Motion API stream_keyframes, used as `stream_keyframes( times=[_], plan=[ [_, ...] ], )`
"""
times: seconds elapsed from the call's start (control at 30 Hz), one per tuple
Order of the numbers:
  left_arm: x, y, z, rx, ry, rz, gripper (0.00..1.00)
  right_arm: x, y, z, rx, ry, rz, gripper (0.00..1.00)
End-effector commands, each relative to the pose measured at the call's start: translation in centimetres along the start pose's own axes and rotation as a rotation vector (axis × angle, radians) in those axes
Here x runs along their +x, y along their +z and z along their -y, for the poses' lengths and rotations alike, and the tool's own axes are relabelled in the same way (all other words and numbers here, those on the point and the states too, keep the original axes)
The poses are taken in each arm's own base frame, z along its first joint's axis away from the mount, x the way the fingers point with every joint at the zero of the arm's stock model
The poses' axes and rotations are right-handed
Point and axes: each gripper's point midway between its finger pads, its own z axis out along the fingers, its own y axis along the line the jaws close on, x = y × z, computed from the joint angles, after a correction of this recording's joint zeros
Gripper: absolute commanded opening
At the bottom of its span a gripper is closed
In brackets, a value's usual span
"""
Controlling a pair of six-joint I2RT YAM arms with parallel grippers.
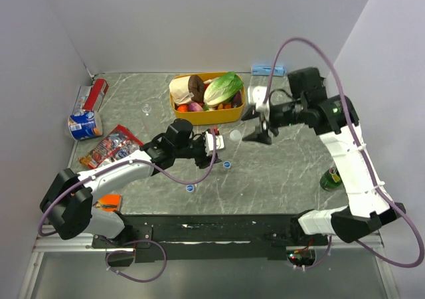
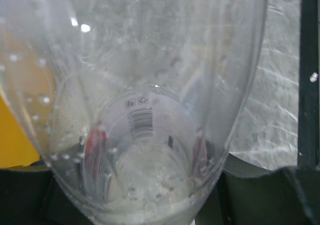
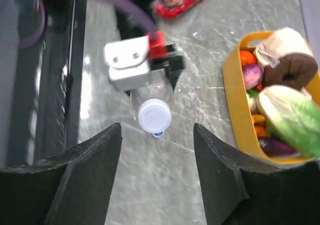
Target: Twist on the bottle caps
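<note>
Clear bottle [image 2: 150, 85], clamped by left gripper [image 1: 216, 141], shows its cap [image 3: 154, 116] plainly beneath splayed right gripper [image 3: 156, 132]

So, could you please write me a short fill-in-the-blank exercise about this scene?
The left claw is ____ on the clear bottle.
The right claw is ____.
The cap sitting on the bottle's top is ____, not blue.
The tub beyond the bottle is coloured ____.
Missing words: shut, open, white, yellow.
</note>
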Motion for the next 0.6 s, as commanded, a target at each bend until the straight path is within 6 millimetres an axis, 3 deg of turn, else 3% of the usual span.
stream_keyframes(
  times=[0.0,0.17,0.37,0.57],
  plan=[
    [-1.7,-0.1,0.8,0.101,0.116,0.034,0.01,2.5,1.0,-1.5,-0.058,-0.298,-0.091,0.69],
    [-2.4,-0.1,0.6,0.100,0.137,0.051,0.01,2.7,2.0,-2.5,-0.074,-0.357,-0.104,0.70],
    [-2.9,-0.1,0.5,0.093,0.143,0.069,0.01,1.8,3.1,-2.3,-0.081,-0.280,-0.058,0.69],
    [-3.6,-0.1,0.1,0.071,0.146,0.100,0.01,2.0,4.1,-2.0,-0.097,-0.172,-0.059,0.61]
  ],
)
